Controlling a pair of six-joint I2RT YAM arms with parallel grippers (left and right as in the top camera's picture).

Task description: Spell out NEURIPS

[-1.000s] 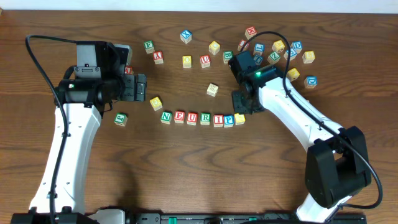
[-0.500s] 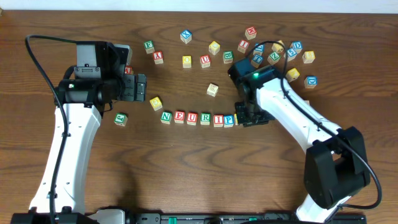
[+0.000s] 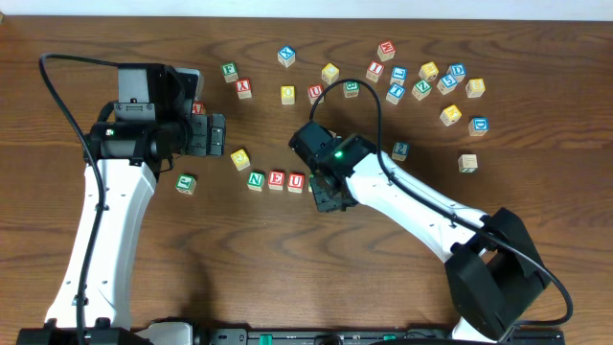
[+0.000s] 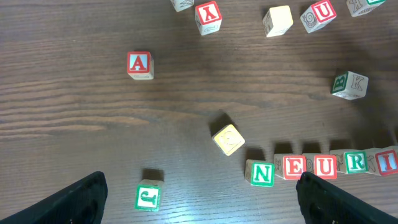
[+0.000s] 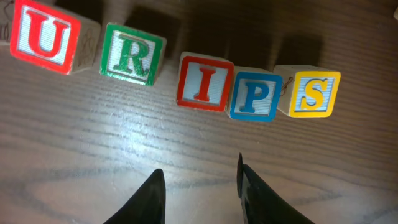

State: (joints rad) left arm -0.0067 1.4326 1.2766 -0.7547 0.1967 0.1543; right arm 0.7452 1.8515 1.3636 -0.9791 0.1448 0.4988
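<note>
Overhead: the right gripper point(image 3: 327, 196) hangs over the row of letter blocks point(image 3: 276, 179), hiding all but N, E, U. Left wrist: the left gripper point(image 4: 202, 186), fingers wide apart and empty, faces N, E, U, R, I. Right wrist: the right gripper's fingers are spread, holding nothing, just beside U, R, I, P, S. The word looks finished; lifting straight up should avoid nudging the S block point(image 5: 316, 93).
</note>
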